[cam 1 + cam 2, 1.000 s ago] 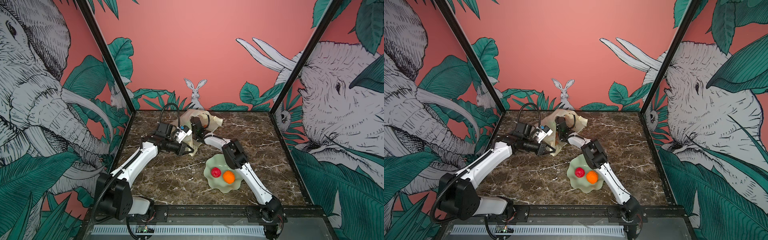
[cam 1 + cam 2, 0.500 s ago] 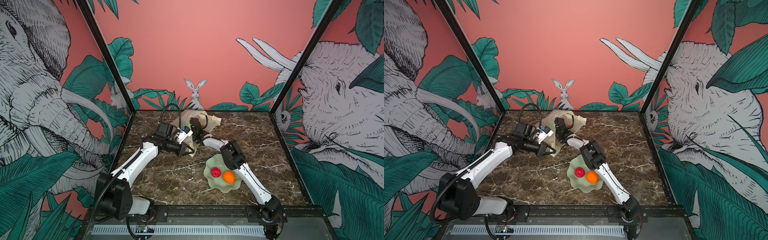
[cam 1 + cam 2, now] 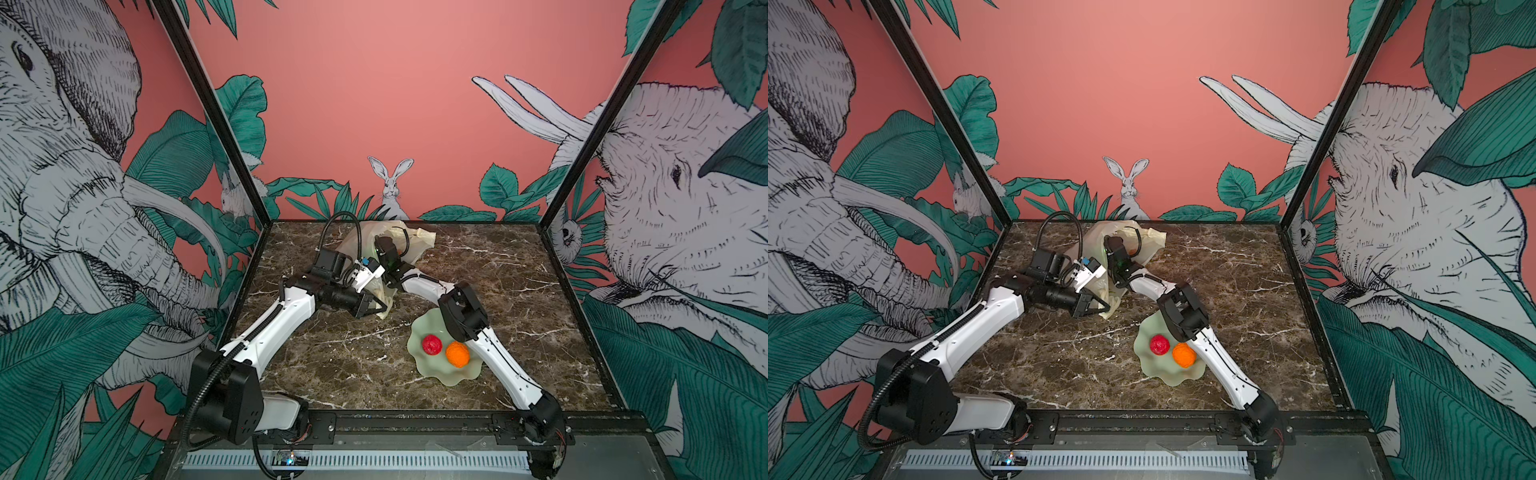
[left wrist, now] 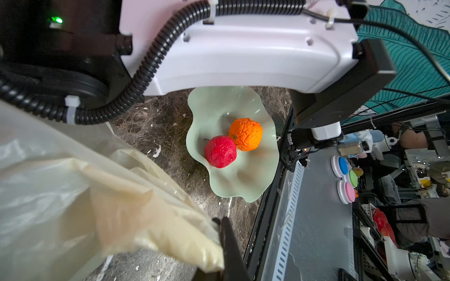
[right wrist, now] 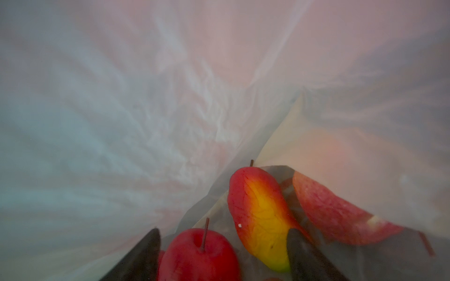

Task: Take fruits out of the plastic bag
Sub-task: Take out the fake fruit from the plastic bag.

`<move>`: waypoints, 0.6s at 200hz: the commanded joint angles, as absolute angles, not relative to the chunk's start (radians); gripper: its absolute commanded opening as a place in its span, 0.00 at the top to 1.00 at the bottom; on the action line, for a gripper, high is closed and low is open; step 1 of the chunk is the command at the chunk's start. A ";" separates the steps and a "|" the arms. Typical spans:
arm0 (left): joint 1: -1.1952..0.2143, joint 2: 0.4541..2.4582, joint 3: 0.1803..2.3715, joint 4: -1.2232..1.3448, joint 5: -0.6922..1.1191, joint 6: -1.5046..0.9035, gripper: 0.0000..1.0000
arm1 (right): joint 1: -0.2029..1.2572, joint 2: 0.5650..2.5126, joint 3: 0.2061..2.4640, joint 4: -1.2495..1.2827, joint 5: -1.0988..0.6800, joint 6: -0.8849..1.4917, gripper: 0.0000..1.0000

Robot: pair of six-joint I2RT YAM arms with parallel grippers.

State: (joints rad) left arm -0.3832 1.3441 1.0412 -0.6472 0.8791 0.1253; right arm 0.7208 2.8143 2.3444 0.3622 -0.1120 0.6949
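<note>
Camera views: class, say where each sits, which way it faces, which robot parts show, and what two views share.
Top views: high in front, looking down toward the back wall; left arm, right arm, plastic bag, dish.
Left wrist: on left arm, facing the dish; left gripper shut on the bag, right arm.
Right wrist: inside the bag, facing fruits; right gripper open.
Shared: top and left wrist show red fruit, orange fruit.

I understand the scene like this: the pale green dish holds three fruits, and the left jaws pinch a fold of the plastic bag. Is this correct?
Not fully. The pale green dish holds two fruits, not three: a red fruit and an orange fruit, as the left wrist view shows. The jaws of the left gripper do pinch a fold of the plastic bag.
</note>
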 commanded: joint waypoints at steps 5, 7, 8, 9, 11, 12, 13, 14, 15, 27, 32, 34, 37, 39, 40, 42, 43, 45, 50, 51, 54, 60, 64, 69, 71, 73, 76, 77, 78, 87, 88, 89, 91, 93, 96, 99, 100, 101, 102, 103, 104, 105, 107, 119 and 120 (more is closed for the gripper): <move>-0.379 1.300 1.041 -0.690 0.871 0.146 1.00 | 0.727 2.838 2.377 0.311 -0.087 0.733 0.38; -0.379 1.299 1.043 -0.691 0.871 0.145 1.00 | 0.726 2.834 2.374 0.310 -0.087 0.733 0.39; -0.379 1.298 1.043 -0.690 0.870 0.144 1.00 | 0.726 2.831 2.372 0.311 -0.087 0.733 0.40; -0.378 1.297 1.042 -0.690 0.869 0.144 1.00 | 0.725 2.830 2.369 0.311 -0.087 0.733 0.41; -0.378 1.296 1.042 -0.691 0.867 0.144 1.00 | 0.725 2.824 2.364 0.315 -0.088 0.732 0.43; -0.378 1.295 1.042 -0.691 0.866 0.143 1.00 | 0.724 2.821 2.360 0.316 -0.088 0.732 0.43; -0.378 1.294 1.042 -0.690 0.866 0.143 1.00 | 0.723 2.818 2.357 0.318 -0.088 0.732 0.44; -0.377 1.294 1.043 -0.690 0.865 0.144 1.00 | 0.724 2.815 2.353 0.319 -0.088 0.732 0.45; -0.378 1.293 1.042 -0.690 0.863 0.143 1.00 | 0.722 2.811 2.347 0.320 -0.087 0.732 0.46; -0.373 1.283 1.039 -0.690 0.857 0.142 1.00 | 0.717 2.757 2.269 0.359 -0.075 0.732 0.57; -0.372 1.279 1.037 -0.692 0.857 0.142 1.00 | 0.713 2.729 2.228 0.382 -0.066 0.732 0.62; -0.372 1.277 1.036 -0.692 0.857 0.141 1.00 | 0.710 2.718 2.211 0.391 -0.062 0.732 0.64; -0.369 1.275 1.036 -0.693 0.855 0.141 1.00 | 0.708 2.701 2.185 0.404 -0.056 0.731 0.65; -0.368 1.273 1.035 -0.693 0.855 0.142 1.00 | 0.707 2.690 2.169 0.415 -0.053 0.730 0.66; -0.368 1.272 1.034 -0.693 0.855 0.141 1.00 | 0.706 2.685 2.161 0.421 -0.051 0.730 0.67; -0.367 1.270 1.034 -0.693 0.855 0.142 1.00 | 0.704 2.673 2.145 0.430 -0.048 0.729 0.68; -0.366 1.269 1.033 -0.693 0.855 0.142 1.00 | 0.702 2.668 2.137 0.435 -0.046 0.728 0.68; -0.365 1.267 1.033 -0.694 0.854 0.141 1.00 | 0.700 2.657 2.122 0.443 -0.043 0.726 0.69; -0.362 1.262 1.030 -0.695 0.855 0.142 1.00 | 0.695 2.630 2.086 0.463 -0.034 0.722 0.71; -0.361 1.261 1.030 -0.695 0.855 0.142 1.00 | 0.694 2.627 2.078 0.467 -0.032 0.720 0.71; -0.361 1.258 1.029 -0.696 0.854 0.141 1.00 | 0.692 2.610 2.060 0.478 -0.029 0.717 0.72; -0.358 1.253 1.026 -0.698 0.854 0.140 1.00 | 0.684 2.582 2.019 0.498 -0.023 0.711 0.75; -0.356 1.248 1.025 -0.701 0.852 0.141 1.00 | 0.679 2.565 1.994 0.513 -0.020 0.709 0.76; -0.354 1.242 1.023 -0.704 0.851 0.141 1.00 | 0.674 2.541 1.963 0.533 -0.017 0.706 0.78; -0.353 1.240 1.023 -0.706 0.850 0.139 1.00 | 0.671 2.530 1.952 0.539 -0.017 0.705 0.78; -0.353 1.238 1.021 -0.708 0.851 0.139 1.00 | 0.669 2.522 1.939 0.547 -0.016 0.704 0.79; -0.351 1.234 1.019 -0.709 0.849 0.138 1.00 | 0.666 2.509 1.925 0.556 -0.013 0.704 0.79; -0.350 1.232 1.019 -0.710 0.849 0.137 1.00 | 0.665 2.506 1.917 0.562 -0.013 0.703 0.79; -0.350 1.232 1.019 -0.710 0.848 0.138 1.00 | 0.664 2.502 1.910 0.567 -0.014 0.702 0.79; -0.348 1.219 1.012 -0.713 0.847 0.133 1.00 | 0.653 2.463 1.857 0.598 -0.016 0.696 0.81; -0.348 1.217 1.011 -0.713 0.847 0.133 1.00 | 0.653 2.459 1.852 0.602 -0.016 0.695 0.80; -0.348 1.215 1.009 -0.713 0.848 0.132 1.00 | 0.651 2.454 1.846 0.605 -0.016 0.695 0.81; -0.348 1.213 1.007 -0.713 0.847 0.131 1.00 | 0.648 2.447 1.838 0.610 -0.018 0.694 0.81; -0.347 1.209 1.006 -0.714 0.847 0.130 1.00 | 0.647 2.438 1.828 0.616 -0.020 0.692 0.81; -0.347 1.205 1.001 -0.715 0.848 0.129 1.00 | 0.644 2.424 1.805 0.626 -0.020 0.691 0.82; -0.347 1.200 0.998 -0.715 0.848 0.126 1.00 | 0.640 2.411 1.786 0.634 -0.021 0.688 0.82; -0.347 1.199 0.997 -0.716 0.849 0.126 1.00 | 0.639 2.408 1.779 0.635 -0.021 0.688 0.82; -0.346 1.197 0.995 -0.717 0.849 0.125 1.00 | 0.638 2.402 1.772 0.638 -0.020 0.687 0.82; -0.346 1.195 0.995 -0.717 0.849 0.125 1.00 | 0.636 2.396 1.766 0.641 -0.020 0.685 0.82; -0.345 1.194 0.994 -0.717 0.849 0.124 1.00 | 0.635 2.391 1.758 0.645 -0.020 0.685 0.82; -0.345 1.193 0.993 -0.716 0.850 0.124 1.00 | 0.634 2.386 1.751 0.649 -0.020 0.684 0.82; -0.344 1.191 0.990 -0.715 0.850 0.124 1.00 | 0.634 2.380 1.744 0.652 -0.019 0.683 0.82; -0.345 1.188 0.989 -0.715 0.851 0.123 1.00 | 0.632 2.371 1.731 0.659 -0.019 0.682 0.83; -0.343 1.168 0.966 -0.703 0.855 0.110 1.00 | 0.618 2.309 1.638 0.701 -0.009 0.676 0.83; -0.342 1.167 0.965 -0.702 0.855 0.109 1.00 | 0.617 2.303 1.631 0.702 -0.008 0.675 0.83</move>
